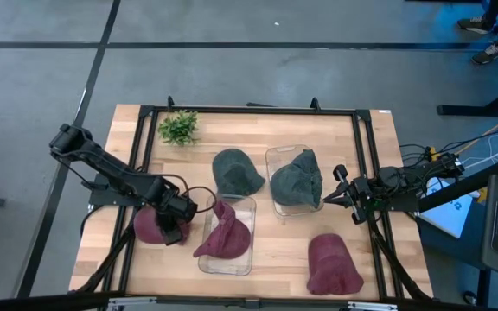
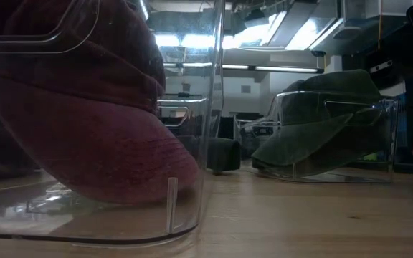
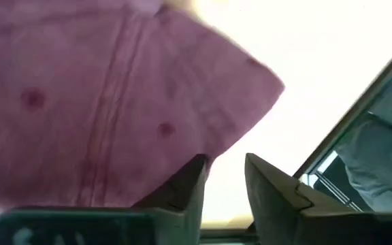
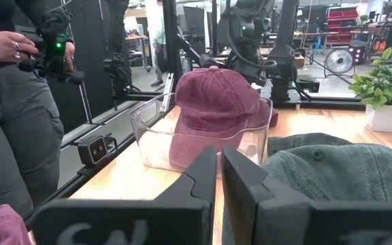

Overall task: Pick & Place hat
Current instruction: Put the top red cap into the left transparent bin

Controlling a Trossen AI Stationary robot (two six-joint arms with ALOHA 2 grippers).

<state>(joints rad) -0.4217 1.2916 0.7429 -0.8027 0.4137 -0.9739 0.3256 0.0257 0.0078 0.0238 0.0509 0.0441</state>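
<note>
A maroon hat [image 1: 148, 226] lies on the table at the near left, beside a clear bin [image 1: 247, 207] that holds another maroon hat [image 1: 225, 235]. My left gripper [image 1: 176, 228] points steeply down at the first hat's right edge [image 3: 237, 116], open by a narrow gap [image 3: 224, 167] in which bare table shows. A green hat [image 1: 236, 173] lies on the table, and a second one [image 1: 296, 179] fills the far clear bin. A third maroon hat [image 1: 333, 263] lies near right. My right gripper [image 1: 331, 195] waits level at the right edge, shut [image 4: 220, 170] on nothing. My left gripper has one fingertip [image 3: 197, 169] right at the edge of the maroon hat's brim [image 3: 203, 136], coming from above. I cannot tell whether it touches the cloth. The hat lies flat on the table.
A small potted plant [image 1: 178, 127] stands at the far left. A black frame [image 1: 249, 110] runs around the tabletop. A person [image 4: 12, 102] stands beyond the table's side in the right wrist view. Bare wood lies between the bins and along the near edge.
</note>
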